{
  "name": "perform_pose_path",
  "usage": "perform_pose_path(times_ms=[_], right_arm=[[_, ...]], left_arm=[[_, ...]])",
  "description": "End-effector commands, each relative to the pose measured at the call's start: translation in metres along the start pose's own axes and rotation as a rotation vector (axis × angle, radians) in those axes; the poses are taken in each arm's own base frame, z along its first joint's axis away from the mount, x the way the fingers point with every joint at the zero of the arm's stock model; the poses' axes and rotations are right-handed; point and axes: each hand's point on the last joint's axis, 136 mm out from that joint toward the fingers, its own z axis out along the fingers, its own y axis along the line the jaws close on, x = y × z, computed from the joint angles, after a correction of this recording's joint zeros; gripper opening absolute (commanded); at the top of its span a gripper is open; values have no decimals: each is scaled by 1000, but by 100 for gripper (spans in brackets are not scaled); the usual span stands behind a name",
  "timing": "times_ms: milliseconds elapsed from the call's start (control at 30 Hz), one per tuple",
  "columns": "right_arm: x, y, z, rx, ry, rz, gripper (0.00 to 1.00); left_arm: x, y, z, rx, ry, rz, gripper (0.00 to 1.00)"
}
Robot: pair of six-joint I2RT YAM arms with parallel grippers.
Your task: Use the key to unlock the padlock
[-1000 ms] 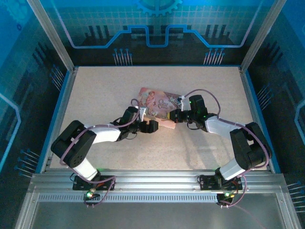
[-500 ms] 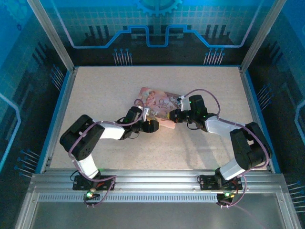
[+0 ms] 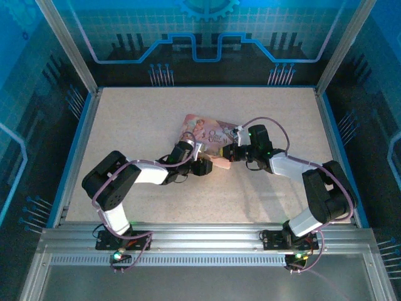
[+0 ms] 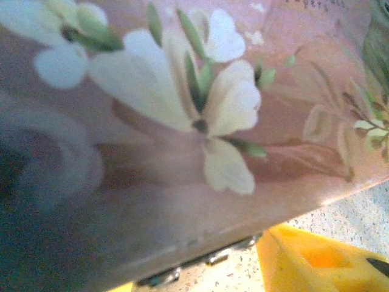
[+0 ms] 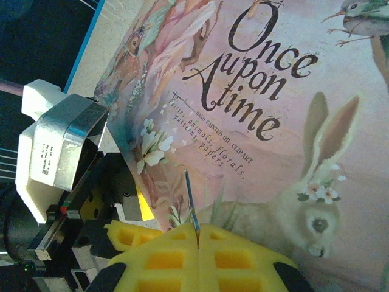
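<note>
From overhead, you see the left gripper (image 3: pixel 202 165) low over the beige speckled tabletop (image 3: pixel 125 119). It sits at the near left edge of the flat pink box with a picture lid (image 3: pixel 207 128), which lies mid-frame. The right gripper (image 3: pixel 228 153) meets that box at its near right corner. The two grippers are near each other but apart. Blue-lit panels (image 3: pixel 207 31) and aluminium posts (image 3: pixel 66 44) wall the table, and a metal rail (image 3: pixel 207 235) crosses the lower frame at the arm bases. At this size you cannot tell how either pair of jaws stands.

In the left wrist view, the box's pink wall with a pale painted flower is very close. One yellow finger (image 4: pixel 316 261) sits at lower right and a sliver of yellow at the bottom edge, left of centre. The two are apart, but you cannot tell whether they clamp anything. Between them, under the box's lower edge, is a small dark metal piece (image 4: pixel 182 272), too blurred to call the padlock.

In the right wrist view, the right gripper's yellow fingers (image 5: pixel 158 258) are pressed together at bottom centre, clamped on the thin silvery key (image 5: pixel 190 201). Its blade points up-frame over the lid, left of the painted rabbit. This view gives you the lettering "Once upon a time" and the left gripper's white-and-silver housing at the left, against the box's edge.
</note>
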Motion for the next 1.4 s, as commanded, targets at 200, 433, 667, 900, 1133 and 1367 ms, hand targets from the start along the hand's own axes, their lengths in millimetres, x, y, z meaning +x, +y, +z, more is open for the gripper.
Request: perform_pose_path(times_ms=[200, 433, 667, 900, 1133, 1367], right_arm=[[21, -5, 9, 13, 75, 27, 0], [19, -2, 9, 2, 67, 13, 0], [2, 16, -7, -13, -13, -84, 0], [16, 25, -21, 13, -15, -207, 0], [55, 29, -15, 15, -10, -314, 0], [72, 20, -4, 49, -29, -408, 0]], left_arm=[[-23, -3, 3, -29, -79, 4, 42], [-26, -3, 0, -31, -96, -11, 31], [-32, -13, -12, -14, -101, -37, 28], [-32, -22, -16, 17, -72, -122, 26], [-37, -32, -20, 53, -66, -191, 25], [-43, -42, -27, 77, -51, -209, 25]])
